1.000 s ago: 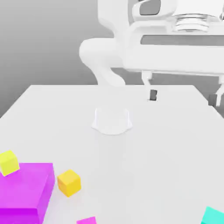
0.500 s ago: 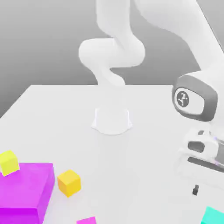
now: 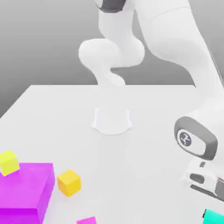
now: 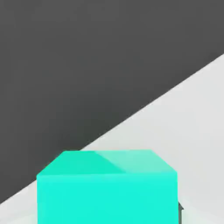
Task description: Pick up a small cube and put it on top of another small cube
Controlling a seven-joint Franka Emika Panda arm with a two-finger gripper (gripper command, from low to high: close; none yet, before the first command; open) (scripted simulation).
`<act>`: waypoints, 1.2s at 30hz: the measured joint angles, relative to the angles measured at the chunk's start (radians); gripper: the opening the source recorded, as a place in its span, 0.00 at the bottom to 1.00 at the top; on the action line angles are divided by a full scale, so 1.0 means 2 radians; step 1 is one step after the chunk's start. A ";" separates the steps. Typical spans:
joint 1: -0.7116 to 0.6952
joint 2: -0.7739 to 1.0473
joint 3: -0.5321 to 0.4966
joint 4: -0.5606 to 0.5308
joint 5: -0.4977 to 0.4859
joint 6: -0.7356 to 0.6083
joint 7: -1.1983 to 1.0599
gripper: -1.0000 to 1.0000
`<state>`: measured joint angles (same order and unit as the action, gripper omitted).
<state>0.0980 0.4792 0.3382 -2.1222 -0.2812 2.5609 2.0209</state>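
The small teal cube (image 3: 215, 216) sits on the white table (image 3: 144, 148) at the exterior view's bottom right corner, partly cut off by the frame edge. My gripper (image 3: 212, 204) has come down right over it, its white hand hanging just above the cube. In the hand view the teal cube (image 4: 107, 186) is very close, with a dark fingertip (image 4: 180, 210) pressed against its side, so the gripper is shut on it. Two small yellow cubes (image 3: 68, 182) (image 3: 8, 162) rest on the exterior view's left.
A large magenta block (image 3: 24, 190) stands at the bottom left, with one yellow cube on it and the other to its right. A small magenta piece (image 3: 86, 220) lies at the bottom edge. The arm's round base (image 3: 112, 119) is at the table's far middle.
The arm swung down from high at the back to the teal cube at the exterior view's bottom right. Its fingers, spread wide a second ago, have closed on the cube.
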 joint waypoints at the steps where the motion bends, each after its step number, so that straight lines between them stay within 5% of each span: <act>1: -0.015 -0.016 -0.001 -0.014 0.009 -0.002 -0.011 0.00; 17: -0.266 -0.277 -0.113 -0.296 0.147 0.039 -0.195 0.00; 23: -0.273 -0.202 -0.120 -0.310 0.126 0.128 -0.185 0.00; 24: -0.272 -0.189 -0.121 -0.309 0.123 0.141 -0.182 1.00; 31: -0.272 -0.189 -0.121 -0.309 0.122 0.141 -0.182 1.00; 36: -0.269 -0.265 -0.120 -0.312 0.144 0.067 -0.198 1.00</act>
